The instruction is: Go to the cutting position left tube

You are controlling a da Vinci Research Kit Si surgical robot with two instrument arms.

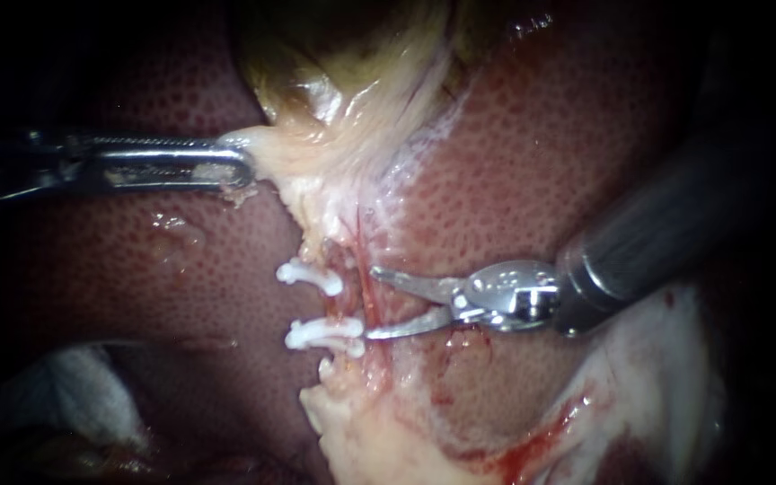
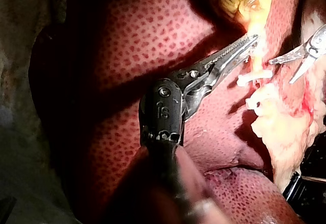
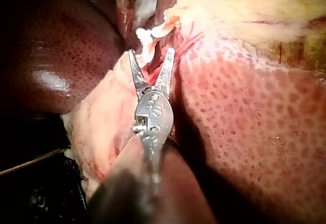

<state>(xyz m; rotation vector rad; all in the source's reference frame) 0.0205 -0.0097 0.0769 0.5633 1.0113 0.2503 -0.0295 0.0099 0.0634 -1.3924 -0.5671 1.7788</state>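
Endoscope view: left instrument point(image 1: 242, 167), jaws clamped on pale edge of gallbladder point(image 1: 343, 99). Right instrument point(image 1: 372, 304), jaws apart, straddling reddish tube point(image 1: 368, 289) level with gap between upper clip point(image 1: 312, 277) and lower clip point(image 1: 323, 334); lower jaw tip just beside lower clip. Liver point(image 1: 541, 180) on both sides.
Left wrist view: left instrument gripping pale tissue; right instrument ahead, jaws spread beside clips.
Right wrist view: right instrument jaws parted, red tissue between, clips just ahead.

Left instrument point(image 1: 240, 167) comes in level from the left; its tool's long jaws are clamped onto pale tissue point(image 1: 282, 160). Right instrument point(image 1: 373, 303) slants down from the upper right, tool pointing left, two thin blades spread with a clear gap.
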